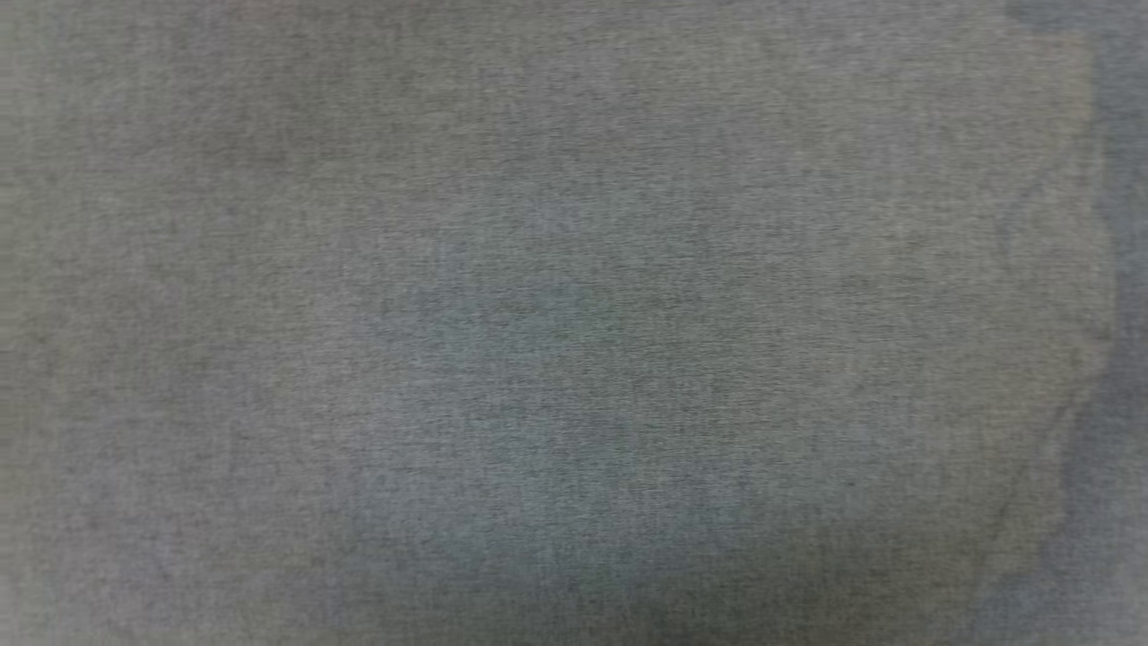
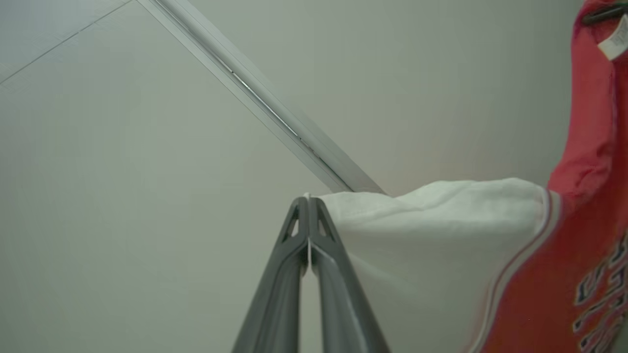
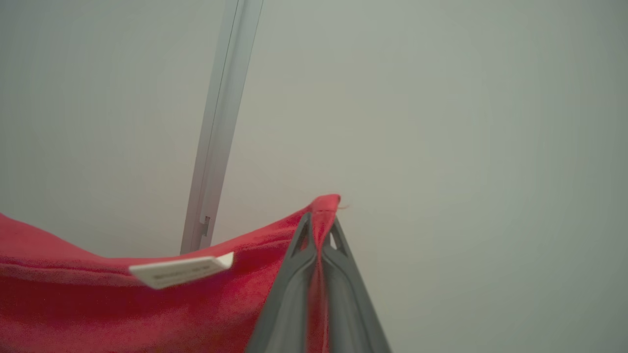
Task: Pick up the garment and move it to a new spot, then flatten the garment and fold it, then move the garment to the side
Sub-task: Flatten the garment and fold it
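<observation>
The garment is red with a white sleeve (image 2: pixel 431 235) and printed lettering (image 2: pixel 601 299) on its red body. It hangs stretched in the air between my two grippers. In the left wrist view my left gripper (image 2: pixel 308 201) is shut on the edge of the white sleeve. In the right wrist view my right gripper (image 3: pixel 321 211) is shut on a red hem of the garment (image 3: pixel 98 304), near a white label (image 3: pixel 181 271). Something blurred and greyish fills the head camera's view; I cannot tell whether it is the garment.
Behind the garment both wrist views look at a pale flat surface crossed by a light metal rail (image 2: pixel 265 103) (image 3: pixel 221 122). The greyish surface goes on past the soft edge (image 1: pixel 1099 269) of a stain on the right of the head view.
</observation>
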You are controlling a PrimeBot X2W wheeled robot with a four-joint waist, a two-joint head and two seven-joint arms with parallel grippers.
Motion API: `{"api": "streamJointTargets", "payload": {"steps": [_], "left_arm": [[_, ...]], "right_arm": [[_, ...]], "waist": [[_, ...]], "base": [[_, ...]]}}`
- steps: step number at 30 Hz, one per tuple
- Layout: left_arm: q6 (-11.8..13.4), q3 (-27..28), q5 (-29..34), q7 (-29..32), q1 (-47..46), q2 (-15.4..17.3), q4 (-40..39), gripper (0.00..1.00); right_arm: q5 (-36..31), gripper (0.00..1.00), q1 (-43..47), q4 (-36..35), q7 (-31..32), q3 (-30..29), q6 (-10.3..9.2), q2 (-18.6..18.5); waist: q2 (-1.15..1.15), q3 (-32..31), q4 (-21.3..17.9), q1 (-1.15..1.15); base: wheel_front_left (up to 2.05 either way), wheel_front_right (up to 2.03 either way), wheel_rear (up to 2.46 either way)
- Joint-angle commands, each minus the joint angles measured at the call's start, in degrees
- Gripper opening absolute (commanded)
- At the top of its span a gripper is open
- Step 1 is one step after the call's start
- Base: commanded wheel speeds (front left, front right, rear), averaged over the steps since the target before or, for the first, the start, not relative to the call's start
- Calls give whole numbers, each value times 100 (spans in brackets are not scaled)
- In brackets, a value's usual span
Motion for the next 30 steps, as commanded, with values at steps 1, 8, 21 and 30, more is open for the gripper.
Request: {"api": "streamJointTargets", "payload": {"steps": [1,8,21,30], "left_arm": [[31,82,-31,2,312,-21,-156,0],[-232,342,-315,2,2740,-50,-1079,0],[-872,861,-1544,1,7018,-57,-2017,0],[-820,1020,-1599,1,8762,132,-2747,0]], "right_arm": [[-47,0,248,-56,-31,-78,-12,-33],[45,0,2135,-453,-32,-769,-12,140],[100,0,5408,-1620,-33,-2133,-12,775],[41,0,7020,-2292,-33,-2431,-12,1176]], "waist": [[0,19,96,-1],[0,-351,127,-1],[0,-1639,11,-1],[0,-2337,-98,-1]], "base": [[0,0,0],[0,0,0],[0,0,0],[0,0,0]]}}
